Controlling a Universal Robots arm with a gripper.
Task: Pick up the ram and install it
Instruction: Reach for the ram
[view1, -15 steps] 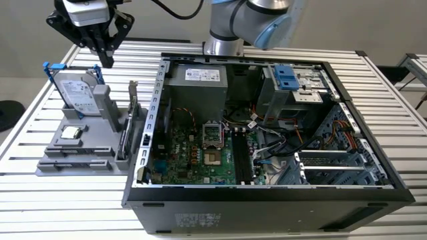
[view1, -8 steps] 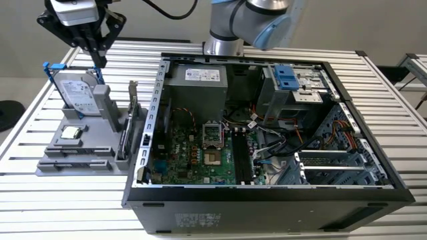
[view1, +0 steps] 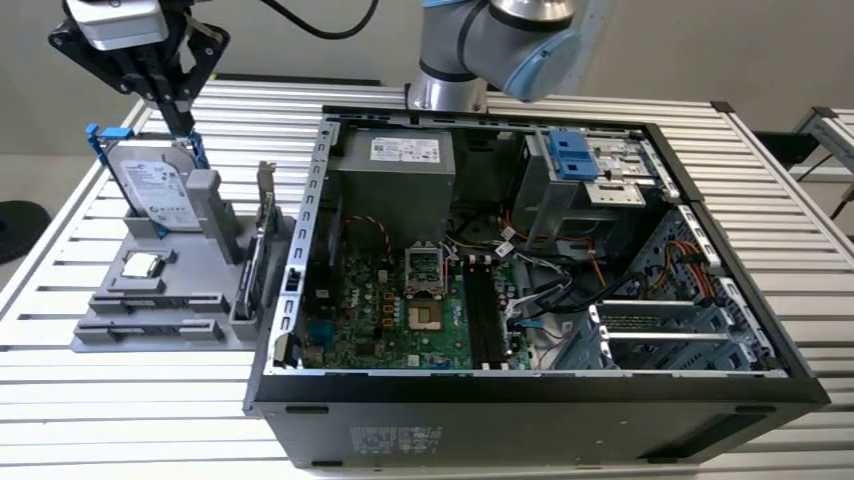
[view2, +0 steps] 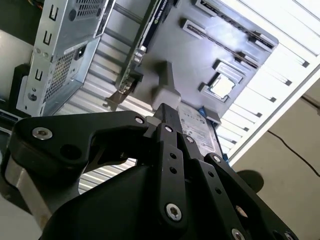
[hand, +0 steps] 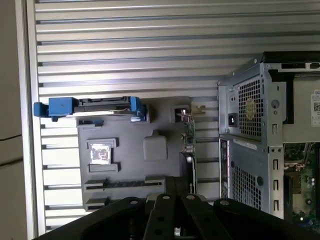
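Observation:
A thin dark strip that looks like the ram (view1: 147, 301) seen edge-on lies in a long slot near the front of the grey parts holder (view1: 187, 290). The first wrist view shows the same ram strip (hand: 125, 184) just ahead of the fingers. My gripper (view1: 178, 125) hangs high over the holder's back end, above the grey upright post beside the hard drive (view1: 154, 185). Its fingers are shut together and hold nothing. In the second wrist view the gripper (view2: 167, 117) points down at the holder. The open computer case (view1: 534, 385) lies at the exterior view's right, with black memory slots (view1: 487, 320) on its green motherboard.
The holder also carries a processor chip (view1: 143, 265) and a card with a metal bracket (view1: 263, 235), standing on edge between the holder and the case wall. The slatted metal table (view1: 134, 400) reaches past the holder at the front. The arm's base (view1: 447, 95) stands behind the case.

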